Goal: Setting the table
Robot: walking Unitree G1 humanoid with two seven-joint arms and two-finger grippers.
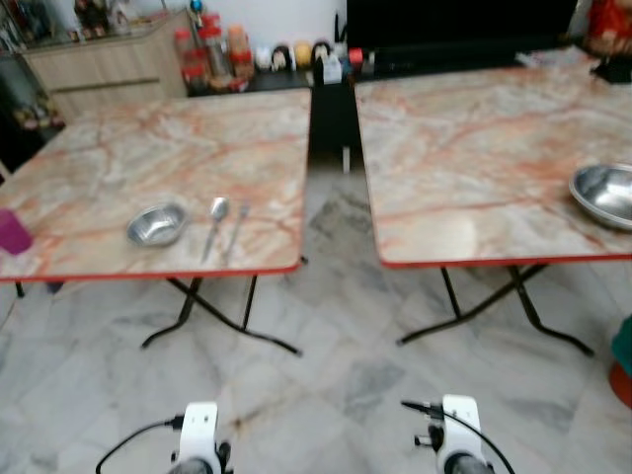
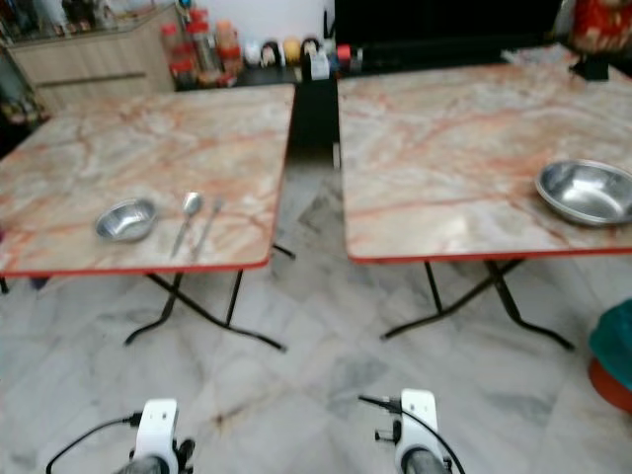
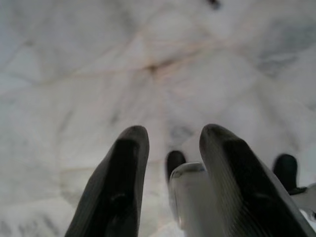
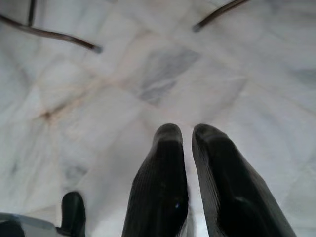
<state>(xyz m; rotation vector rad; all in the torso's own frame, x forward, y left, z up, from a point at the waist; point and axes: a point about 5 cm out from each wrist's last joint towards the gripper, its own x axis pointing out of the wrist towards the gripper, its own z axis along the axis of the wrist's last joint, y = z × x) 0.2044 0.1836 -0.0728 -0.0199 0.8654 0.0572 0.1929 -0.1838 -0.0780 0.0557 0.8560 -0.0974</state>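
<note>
Left eye view: 2 marble tables (image 1: 168, 158), marble floor (image 1: 326, 385); both jaws empty, the right near-closed, the left partly open.

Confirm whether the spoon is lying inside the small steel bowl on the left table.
No. The spoon lies flat on the left table just beside the small steel bowl, not inside it.
</note>
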